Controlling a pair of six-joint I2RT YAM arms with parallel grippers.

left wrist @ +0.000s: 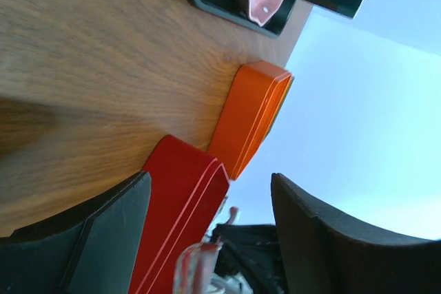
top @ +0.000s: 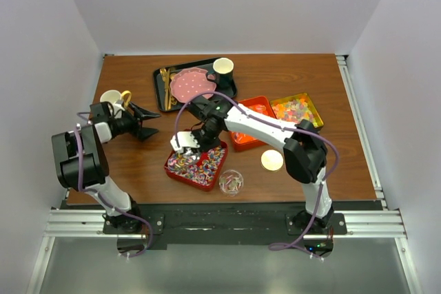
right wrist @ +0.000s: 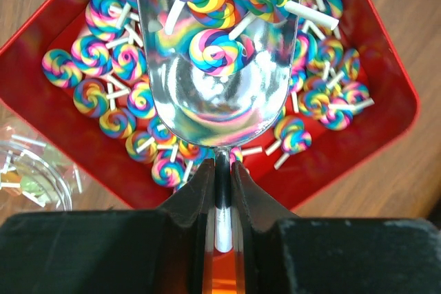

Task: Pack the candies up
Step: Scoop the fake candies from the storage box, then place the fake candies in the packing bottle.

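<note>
The red tray (top: 173, 169) holds several rainbow swirl lollipop candies (top: 200, 163). My right gripper (top: 200, 140) is shut on the handle of a silver scoop (top: 185, 143) held over this tray. In the right wrist view the scoop (right wrist: 217, 94) carries several lollipops (right wrist: 213, 49) above the candies in the tray (right wrist: 386, 129), with the right gripper (right wrist: 220, 180) clamped on the handle. The orange tray (top: 265, 101) has orange-red candies (top: 249, 129). The yellow tray (top: 311, 101) has small mixed candies (top: 295, 110). My left gripper (top: 146, 123) is open and empty, left of the trays.
A clear cup (top: 231, 182) with a few candies stands by the red tray; it also shows in the right wrist view (right wrist: 27, 170). A cream lid (top: 272, 160) lies near it. A black tray (top: 160, 74) holds a pink dotted plate (top: 193, 84), gold cutlery and a cup (top: 222, 68). A white mug (top: 112, 99) stands at the left.
</note>
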